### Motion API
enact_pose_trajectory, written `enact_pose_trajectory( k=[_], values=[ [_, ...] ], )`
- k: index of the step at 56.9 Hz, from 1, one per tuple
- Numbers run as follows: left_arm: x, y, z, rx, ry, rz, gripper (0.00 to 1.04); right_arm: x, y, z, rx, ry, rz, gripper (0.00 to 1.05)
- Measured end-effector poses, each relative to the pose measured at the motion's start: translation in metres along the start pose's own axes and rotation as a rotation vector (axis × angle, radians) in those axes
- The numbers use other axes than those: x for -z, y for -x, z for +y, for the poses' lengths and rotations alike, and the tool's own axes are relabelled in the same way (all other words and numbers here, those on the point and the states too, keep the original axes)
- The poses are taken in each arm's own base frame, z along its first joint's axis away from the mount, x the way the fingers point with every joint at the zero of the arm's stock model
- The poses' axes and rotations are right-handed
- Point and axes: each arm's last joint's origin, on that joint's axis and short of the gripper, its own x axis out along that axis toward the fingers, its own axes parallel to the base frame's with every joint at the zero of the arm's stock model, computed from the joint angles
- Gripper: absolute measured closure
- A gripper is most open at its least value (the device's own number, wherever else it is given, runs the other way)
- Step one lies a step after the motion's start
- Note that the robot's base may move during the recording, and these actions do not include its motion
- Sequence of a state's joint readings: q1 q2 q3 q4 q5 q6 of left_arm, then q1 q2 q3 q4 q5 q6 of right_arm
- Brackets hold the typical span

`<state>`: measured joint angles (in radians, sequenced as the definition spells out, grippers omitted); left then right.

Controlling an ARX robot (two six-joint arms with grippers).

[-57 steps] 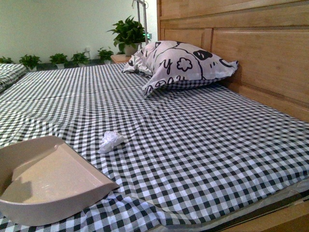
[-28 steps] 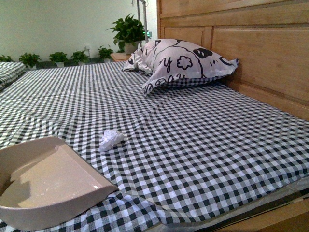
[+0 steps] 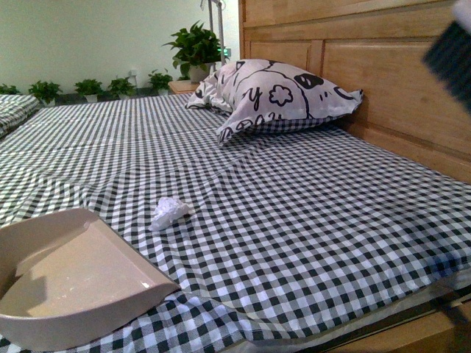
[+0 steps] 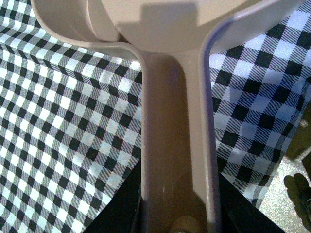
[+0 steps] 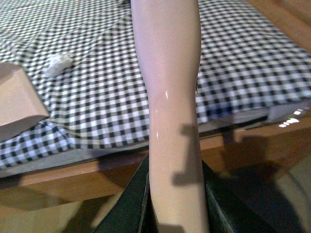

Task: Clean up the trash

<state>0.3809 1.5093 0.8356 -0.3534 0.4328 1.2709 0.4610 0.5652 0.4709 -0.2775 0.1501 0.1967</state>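
Note:
The trash, a small crumpled white paper wad (image 3: 169, 212), lies on the checked bedsheet, a little beyond the front lip of the beige dustpan (image 3: 73, 287) and apart from it. My left gripper (image 4: 177, 213) is shut on the dustpan's handle (image 4: 175, 145), and the pan rests on the sheet at the near left. My right gripper (image 5: 177, 204) is shut on the brush's pale handle (image 5: 172, 97). The brush's dark bristle end (image 3: 450, 55) shows blurred at the upper right, high above the bed. From the right wrist, the wad (image 5: 56, 64) and a corner of the dustpan (image 5: 14, 102) both show.
A black-and-white patterned pillow (image 3: 276, 95) leans against the wooden headboard (image 3: 397, 81) at the back right. Potted plants (image 3: 195, 48) line the far side. The bed's wooden front rail (image 3: 412, 334) runs along the near right edge.
The brush's dark end has come into the front view at the upper right. The dustpan has sunk slightly toward the near left. The wad has not moved.

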Motion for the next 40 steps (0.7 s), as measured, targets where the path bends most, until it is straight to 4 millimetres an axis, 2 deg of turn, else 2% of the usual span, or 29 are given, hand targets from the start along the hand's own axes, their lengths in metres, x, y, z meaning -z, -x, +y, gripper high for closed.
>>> enact_pose_trajectory(
  k=[12,15,21,28,40],
  values=[
    [0.0,0.0,0.0,0.0,-0.001,0.002,0.79,-0.032,-0.069,0.01,-0.11,0.034,0.004,0.84],
    [0.0,0.0,0.0,0.0,-0.001,0.002,0.79,-0.039,-0.103,0.018,-0.113,0.074,0.021,0.84],
    [0.0,0.0,0.0,0.001,-0.001,0.002,0.79,-0.041,-0.148,0.032,-0.115,0.136,0.073,0.84],
    [0.0,0.0,0.0,0.001,-0.002,0.003,0.79,-0.037,-0.186,0.052,-0.092,0.224,0.103,0.84],
    [0.0,0.0,0.0,0.001,-0.002,0.003,0.79,-0.019,-0.233,0.092,-0.042,0.419,0.086,0.84]
  ],
)
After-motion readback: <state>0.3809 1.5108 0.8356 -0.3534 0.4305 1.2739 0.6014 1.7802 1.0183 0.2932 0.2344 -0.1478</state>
